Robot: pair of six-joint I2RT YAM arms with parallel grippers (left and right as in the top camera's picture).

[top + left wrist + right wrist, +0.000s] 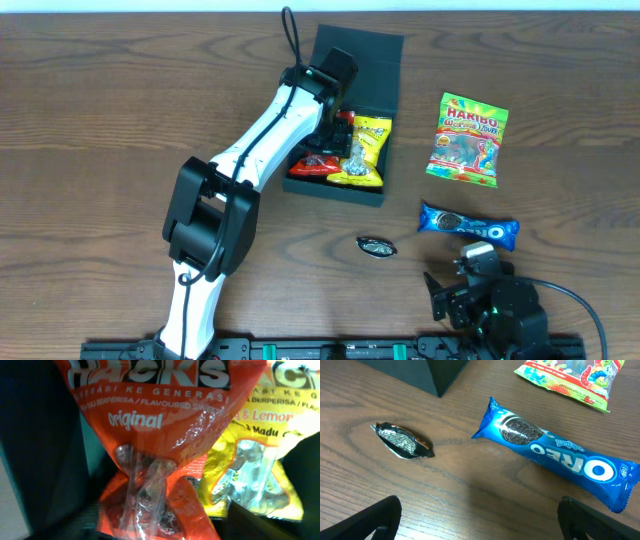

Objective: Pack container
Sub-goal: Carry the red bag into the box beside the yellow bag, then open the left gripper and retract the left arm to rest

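**Robot lab workstation**

It looked like a robotics lab: a wood-grain table (pixel 90 120), a left arm (pixel 262 138) and right arm (pixel 500 305) based at a black rail (pixel 330 350) along its near edge, a cable (pixel 291 38), and a Haribo bag (pixel 467 140) and Oreo pack (pixel 468 226) set out.

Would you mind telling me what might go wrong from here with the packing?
The red plastic Hacks sweet packet overlaps the yellow packet inside the dark square cardboard container; both could ride above its rim and block the flap lid. The small dark foil sweet lies flat, likely hard to pinch.
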